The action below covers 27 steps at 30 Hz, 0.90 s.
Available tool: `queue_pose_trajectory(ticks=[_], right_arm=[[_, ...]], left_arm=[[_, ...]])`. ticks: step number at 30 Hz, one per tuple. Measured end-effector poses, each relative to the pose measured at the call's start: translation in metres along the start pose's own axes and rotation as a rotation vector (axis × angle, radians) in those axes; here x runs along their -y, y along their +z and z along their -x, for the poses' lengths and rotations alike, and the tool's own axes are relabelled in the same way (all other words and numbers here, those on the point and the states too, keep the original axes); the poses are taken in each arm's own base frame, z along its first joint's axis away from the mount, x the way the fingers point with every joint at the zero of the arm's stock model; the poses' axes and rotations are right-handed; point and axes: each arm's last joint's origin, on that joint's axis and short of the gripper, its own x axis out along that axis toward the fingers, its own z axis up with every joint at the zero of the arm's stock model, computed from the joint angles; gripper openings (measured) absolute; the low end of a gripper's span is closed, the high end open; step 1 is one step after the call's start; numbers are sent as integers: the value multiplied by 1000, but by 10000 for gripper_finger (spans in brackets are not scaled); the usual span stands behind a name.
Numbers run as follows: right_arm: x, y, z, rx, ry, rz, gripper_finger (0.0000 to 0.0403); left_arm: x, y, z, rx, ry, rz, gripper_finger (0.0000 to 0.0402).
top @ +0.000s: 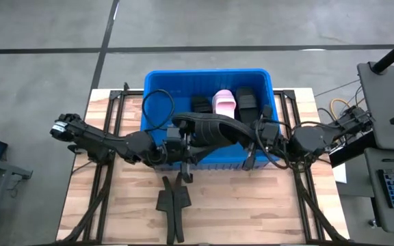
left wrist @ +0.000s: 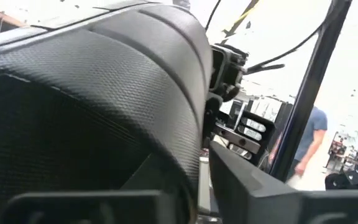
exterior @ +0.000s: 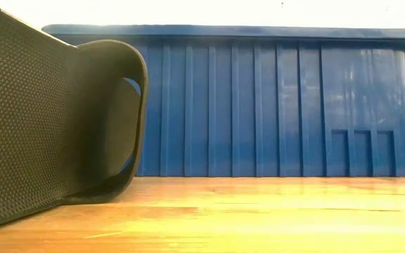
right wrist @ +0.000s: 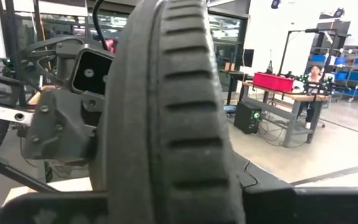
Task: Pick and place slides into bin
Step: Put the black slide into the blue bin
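A black slide hangs over the near wall of the blue bin, stretched between my two grippers. My left gripper is shut on its left end and my right gripper is shut on its right end. In the left wrist view the slide's textured surface fills the left half of the picture. The right wrist view shows its grooved edge. Inside the bin lie a pink slide and black slides on the floor of the bin. My left gripper holds the slide's left end between its two fingers, coming level from the table's left. The slide is lifted clear above the bin's near wall. My right gripper pinches the slide's other end across its grooved edge between its fingers, coming level from the table's right. The slide stands on edge in this hold.
A narrow black forked shape lies on the wooden table in front of the bin. In the low view a black slide stands on edge close by, before the bin's ribbed wall. A person is in the room behind.
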Motion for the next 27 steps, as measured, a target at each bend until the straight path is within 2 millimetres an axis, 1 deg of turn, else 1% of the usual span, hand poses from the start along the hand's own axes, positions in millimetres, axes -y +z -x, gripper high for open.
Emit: queue_pose_trajectory(ticks=[3,6,9,12,16,20,22,24,27], right_arm=[[6,3,4,0,0,-12,50],[18,7,12,-9,-9,-28,50],[35,10,24,-43,-52,-47,50],[60,9,37,-97,-124,-114,50],[89,5,55,-164,-171,-291,50],[109,-1,69,-245,-112,-518,50],[115,-4,71,-288,-94,-597,50],[118,-6,71,-327,-70,-663,50],[120,-7,69,-360,-27,-748,49]], left_arm=[[0,0,0,0,-15,-45,89],[1,0,0,1,-15,-108,141],[0,3,1,11,-4,-183,191],[2,11,5,33,-16,-291,224],[3,22,10,55,7,-434,238],[0,23,11,32,130,-659,239],[-2,24,12,3,209,-824,239],[-4,20,10,-36,263,-998,239],[-6,9,5,-111,286,-1247,239]])
